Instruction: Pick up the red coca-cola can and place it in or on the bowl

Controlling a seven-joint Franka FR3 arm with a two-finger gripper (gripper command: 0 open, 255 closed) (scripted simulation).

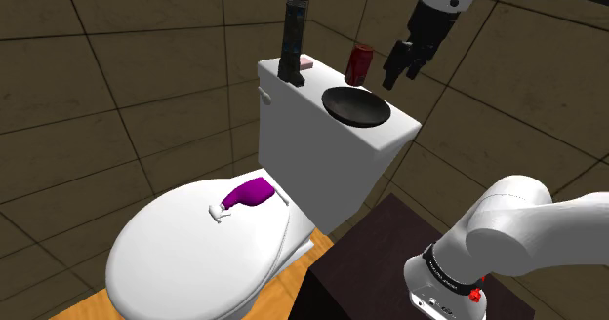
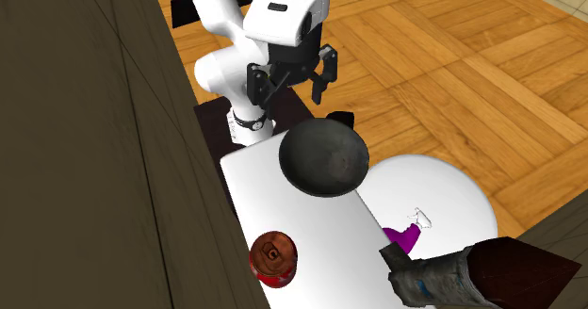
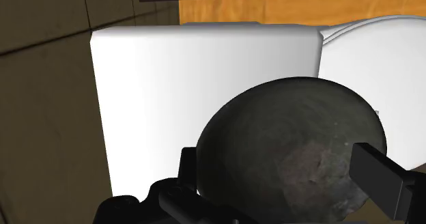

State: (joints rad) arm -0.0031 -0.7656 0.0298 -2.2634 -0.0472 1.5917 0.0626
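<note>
Standing red can (image 1: 359,63), lettering illegible

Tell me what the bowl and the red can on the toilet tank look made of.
Bowl: dark grey, mottled and matte, with paler blotches; could be stone or rough cast metal, unclear which. Can: red side, brownish ringed top seen from above; likely painted metal, but that is a guess.

The red can (image 1: 359,62) stands up on the white toilet tank (image 1: 304,89), near the dark round bowl (image 1: 356,106), not touching it.
</note>
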